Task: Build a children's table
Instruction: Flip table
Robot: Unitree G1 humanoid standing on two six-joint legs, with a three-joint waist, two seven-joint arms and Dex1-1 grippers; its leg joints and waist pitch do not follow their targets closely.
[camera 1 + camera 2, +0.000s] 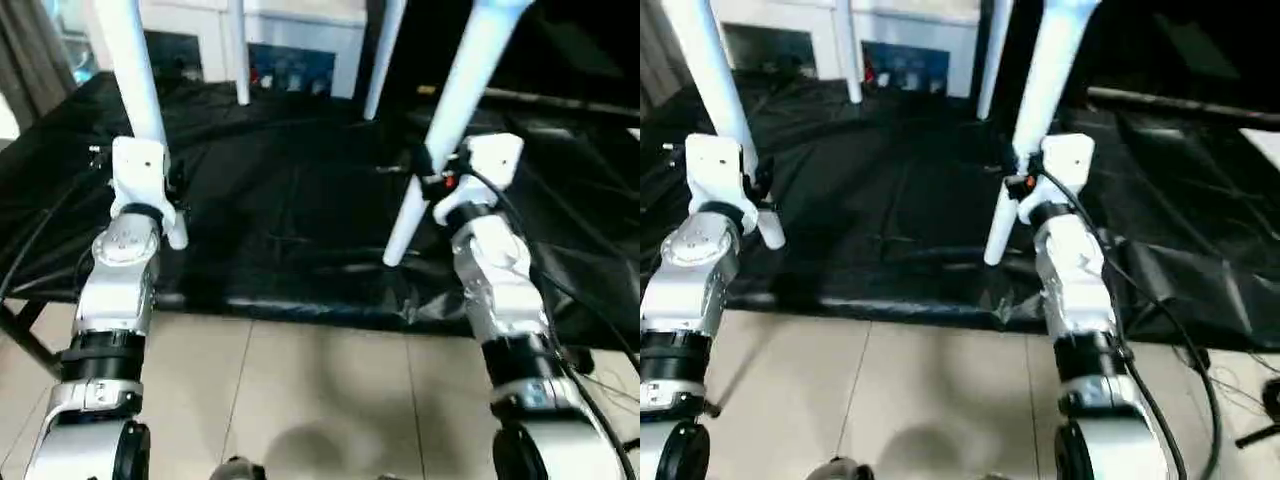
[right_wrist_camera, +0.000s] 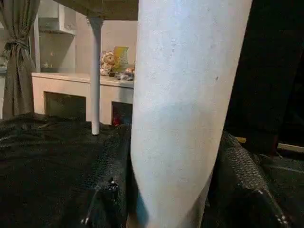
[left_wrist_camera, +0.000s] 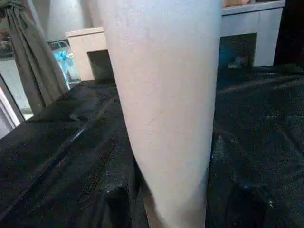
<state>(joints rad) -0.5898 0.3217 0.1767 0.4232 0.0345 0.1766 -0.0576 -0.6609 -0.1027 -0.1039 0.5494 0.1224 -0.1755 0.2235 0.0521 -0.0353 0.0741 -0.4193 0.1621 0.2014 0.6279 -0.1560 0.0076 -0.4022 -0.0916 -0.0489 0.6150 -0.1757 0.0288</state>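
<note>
The white children's table stands upright on its legs, and its top's underside (image 2: pixel 107 6) shows overhead in the right wrist view. My left gripper (image 1: pixel 168 187) is shut on the near left leg (image 1: pixel 140 80). My right gripper (image 1: pixel 428 176) is shut on the near right leg (image 1: pixel 455 100), which leans. Black fingers (image 2: pixel 108 183) flank that leg (image 2: pixel 183 109) on both sides. The left leg (image 3: pixel 166 104) rises close in front of the left wrist camera. Two far legs (image 1: pixel 240 55) (image 1: pixel 384 60) stand at the back. Both near legs end low (image 1: pixel 395 255) near the cloth's front edge; I cannot tell whether they touch it.
The black-draped work table (image 1: pixel 290 215) lies under everything, with its front edge (image 1: pixel 320 305) just ahead of my forearms. Tiled floor (image 1: pixel 320 400) is below. White cabinets (image 1: pixel 290 40) line the back wall, a grey curtain (image 3: pixel 35 71) hangs at the left, and a cable (image 1: pixel 1180 340) trails along my right arm.
</note>
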